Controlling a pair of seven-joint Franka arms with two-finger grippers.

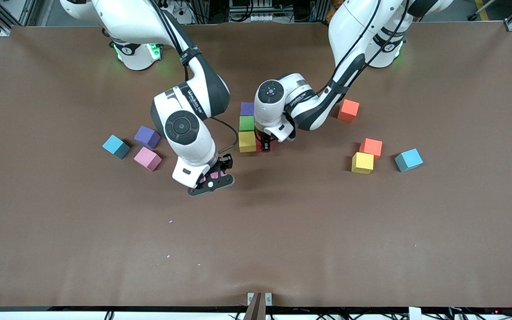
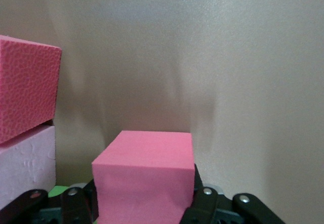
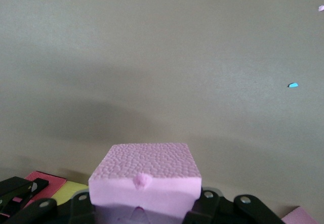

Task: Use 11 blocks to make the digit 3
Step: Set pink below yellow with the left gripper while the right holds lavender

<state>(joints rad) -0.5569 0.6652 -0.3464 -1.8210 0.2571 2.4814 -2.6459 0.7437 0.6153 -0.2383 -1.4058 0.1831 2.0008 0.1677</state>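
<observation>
Purple [image 1: 247,108], green [image 1: 246,123] and yellow [image 1: 247,142] cubes form a touching column running toward the front camera. Just beside the yellow cube, the left gripper [image 1: 265,146] clamps a pink cube [image 2: 147,176]. The right gripper [image 1: 210,178], over bare table nearer the camera than the column, grips a pale pink cube [image 3: 147,176]. Loose cubes lie well apart toward both table ends.

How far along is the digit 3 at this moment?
Done: purple cube, green cube and yellow cube touch in one line. In hand: left gripper, jaws shut on a red block beside the yellow cube; right gripper holds a pink block over the table. Left: loose purple cube, pink cube, second yellow cube and two orange-red cubes; figure mostly unbuilt.
</observation>
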